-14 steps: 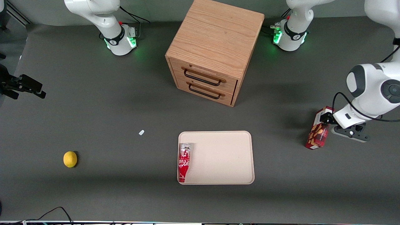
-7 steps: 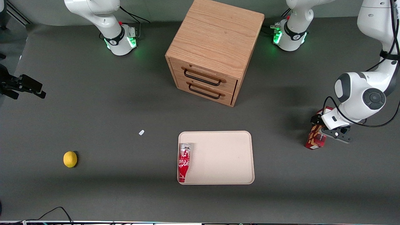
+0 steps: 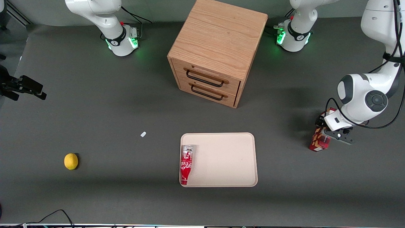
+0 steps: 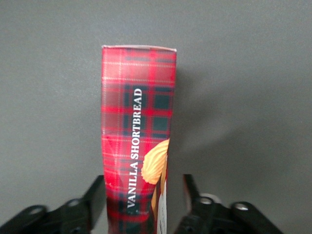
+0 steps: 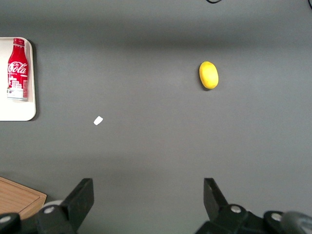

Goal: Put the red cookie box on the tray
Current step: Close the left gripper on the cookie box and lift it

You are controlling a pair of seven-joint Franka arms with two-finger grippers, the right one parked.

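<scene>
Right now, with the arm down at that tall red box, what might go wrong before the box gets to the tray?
The gripper is open around the cookie box, one finger touching, the other with a gap, so closing might nudge the standing box over.

The cola bottle already lies on the tray along one edge; a careless drop could land on it.

The box stands well off toward the working arm's end, so a loose grip might slip on the way.

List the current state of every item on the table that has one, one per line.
red cookie box: standing on the table, off the tray, between the end effector's fingers.
end effector: at the box, one finger touching it, the other apart.
tray: flat on the table, holds only the bottle.
Coca-Cola bottle: lying on its side on the tray.
drawer cabinet: both drawers closed.
lemon: resting on the table.
</scene>
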